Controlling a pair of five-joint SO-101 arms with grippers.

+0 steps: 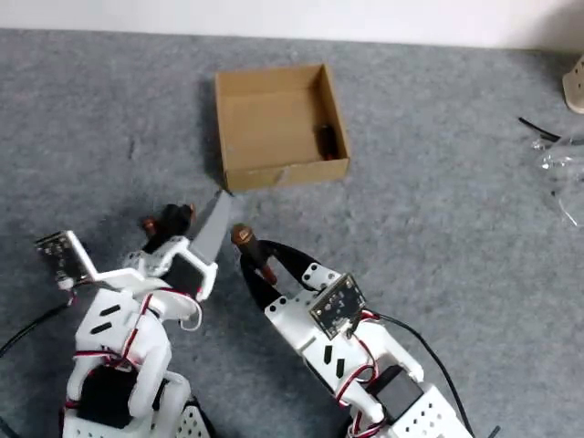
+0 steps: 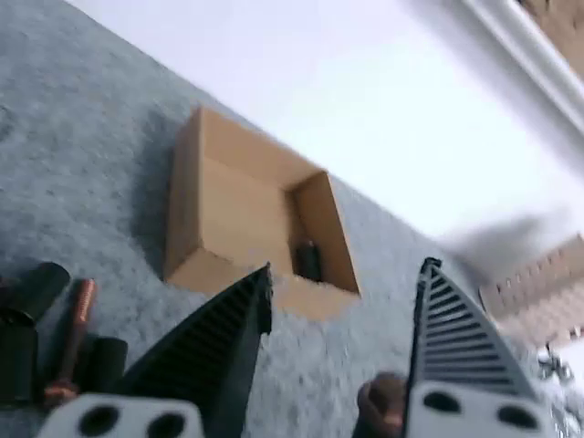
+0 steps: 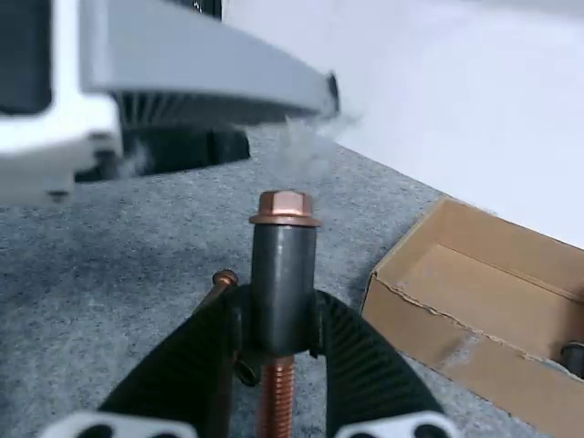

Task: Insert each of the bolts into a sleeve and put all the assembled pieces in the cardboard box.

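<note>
A copper-coloured bolt (image 3: 286, 206) sits pushed through a dark sleeve (image 3: 283, 269), its hexagonal head above one end of the sleeve and its threaded shank showing past the other. The right gripper (image 3: 278, 315) is clamped around the sleeve's middle, both black fingers pressed against its sides. In the high view this assembled pair is held over the grey table covering (image 1: 456, 228), a short way in front of the cardboard box (image 1: 283, 173) and not over it. The box stands open-topped near the far edge of the table, with one dark piece (image 1: 326, 141) lying against its inner right wall. The left gripper (image 2: 347, 274) is just beside the held bolt's head, its jaws spread wide with nothing between them, and it points toward the box's near corner. On the far side of the left gripper from the right arm, a loose bolt (image 2: 71, 339) lies on the covering among several loose dark sleeves (image 2: 41, 281), close together and well short of the box.
</note>
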